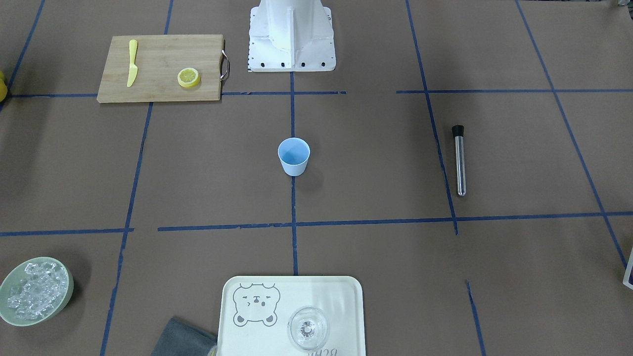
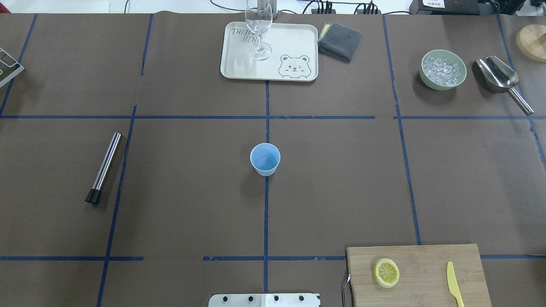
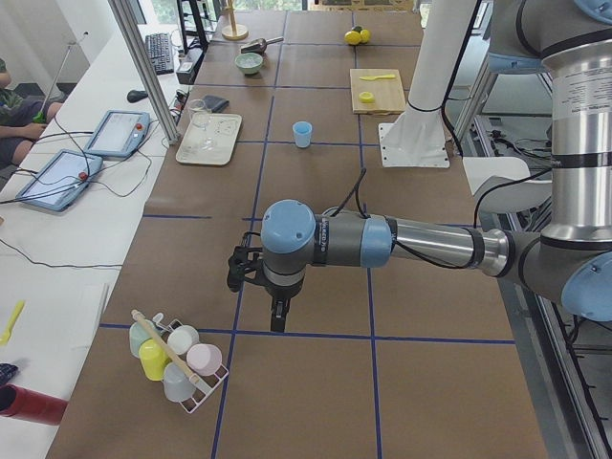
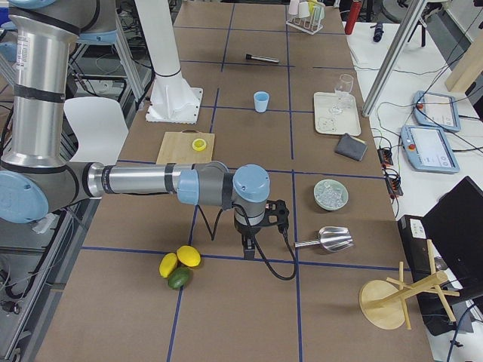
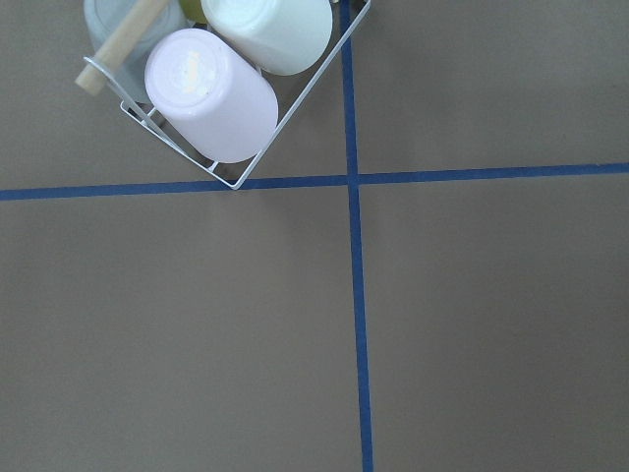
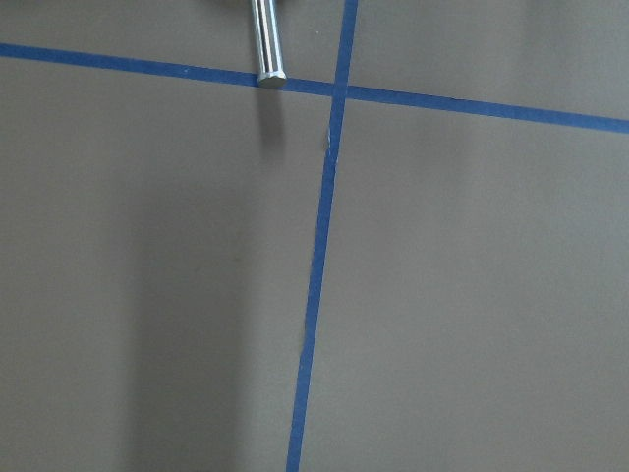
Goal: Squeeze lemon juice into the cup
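The cup (image 2: 265,159) is taken as the landmark: it stands upright and alone on the table's centre line, its mouth open and nothing seen inside. The lemon (image 2: 386,273) is found well apart from the cup, nearer the robot and to its right, laid cut face up on a cutting board (image 2: 426,260), with a yellow knife (image 2: 454,290) further from the cup on the same board. Nothing of the task is judged to be done yet. The 2 grippers are held far out from the cup, the left gripper (image 3: 277,320) beyond it on the robot's left and the right gripper (image 4: 247,246) beyond it on the robot's right; how far either is opened cannot be told, and nothing is seen held in either. Several failures are to be feared. The lemon lies low and flat, so the rind may be missed or pinched askew and slip. If it is squeezed without being centred over the cup and turned face down, juice would likely be lost on the paper. The light cup could be knocked over by a careless approach.
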### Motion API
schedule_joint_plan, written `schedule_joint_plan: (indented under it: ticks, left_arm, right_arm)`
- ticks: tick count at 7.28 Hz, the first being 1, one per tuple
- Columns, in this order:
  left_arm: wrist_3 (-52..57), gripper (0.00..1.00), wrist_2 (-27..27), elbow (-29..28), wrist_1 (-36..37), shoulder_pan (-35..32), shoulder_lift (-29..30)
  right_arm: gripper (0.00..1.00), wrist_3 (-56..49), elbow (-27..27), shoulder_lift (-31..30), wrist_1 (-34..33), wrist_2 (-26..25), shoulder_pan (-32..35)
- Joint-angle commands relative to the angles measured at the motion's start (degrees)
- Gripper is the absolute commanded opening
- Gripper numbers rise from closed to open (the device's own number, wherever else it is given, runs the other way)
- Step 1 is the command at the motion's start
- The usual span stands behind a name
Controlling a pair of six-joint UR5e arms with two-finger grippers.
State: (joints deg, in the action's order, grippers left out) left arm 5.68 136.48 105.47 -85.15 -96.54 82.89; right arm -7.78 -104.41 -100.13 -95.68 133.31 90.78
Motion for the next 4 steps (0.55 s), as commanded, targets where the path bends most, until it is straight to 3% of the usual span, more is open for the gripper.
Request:
schedule_joint_plan:
  ticks: [1, 4]
  left_arm:
    - [0.03, 1.00, 0.01, -0.52, -3.76, 0.04, -0.01]
    - [-0.49, 1.00, 0.01, 0.26, -7.47, 0.56, 0.43]
  right_arm:
    - [1.00, 0.48, -0.53, 0.37, 0.66, 0.37, -0.07]
    - [1.00, 0.75, -0.89, 0.90, 5.58, 0.46, -0.86]
